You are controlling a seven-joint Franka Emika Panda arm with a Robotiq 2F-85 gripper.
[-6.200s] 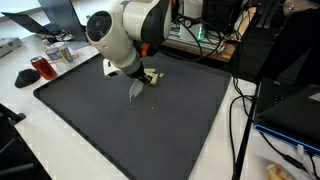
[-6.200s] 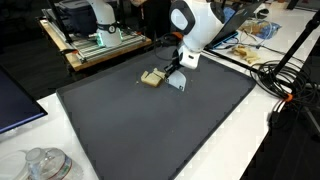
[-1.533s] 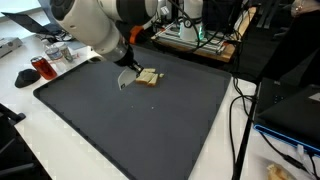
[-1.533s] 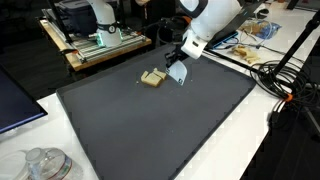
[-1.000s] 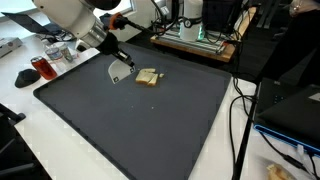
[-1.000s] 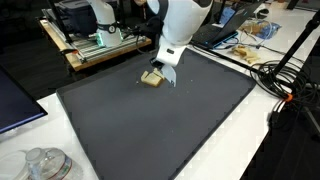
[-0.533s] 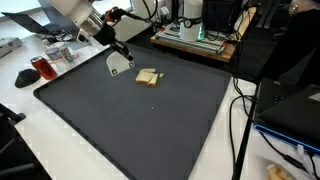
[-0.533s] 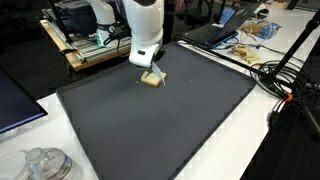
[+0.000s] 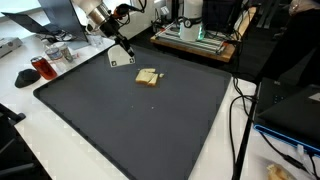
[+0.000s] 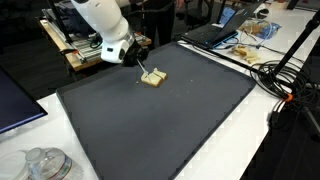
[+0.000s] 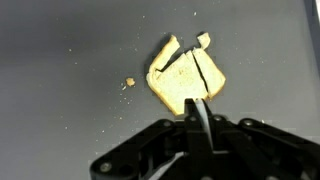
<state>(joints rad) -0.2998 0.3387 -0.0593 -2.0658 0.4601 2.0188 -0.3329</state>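
A piece of toasted bread (image 9: 147, 77), cracked into parts, lies on the black mat (image 9: 130, 125); it shows in both exterior views (image 10: 152, 78) and in the wrist view (image 11: 185, 80), with a small broken bit (image 11: 203, 40) and a crumb (image 11: 128, 83) beside it. My gripper (image 9: 117, 46) (image 10: 130, 52) (image 11: 197, 125) is shut on a thin flat white blade (image 9: 119, 60) (image 11: 198, 112), seen edge-on in the wrist view. The blade hangs above the mat's far edge, a little apart from the bread.
A red can (image 9: 44, 67) and a black object (image 9: 26, 77) stand off the mat. A wooden rack with electronics (image 10: 95, 45) lies behind it. Cables (image 10: 275, 80) and a laptop (image 10: 210, 33) are at one side, a clear plastic bottle (image 10: 40, 165) near the front.
The arm has swung across and back from the bread toward the mat's far edge, carrying the blade with it. The bread has stayed in place.
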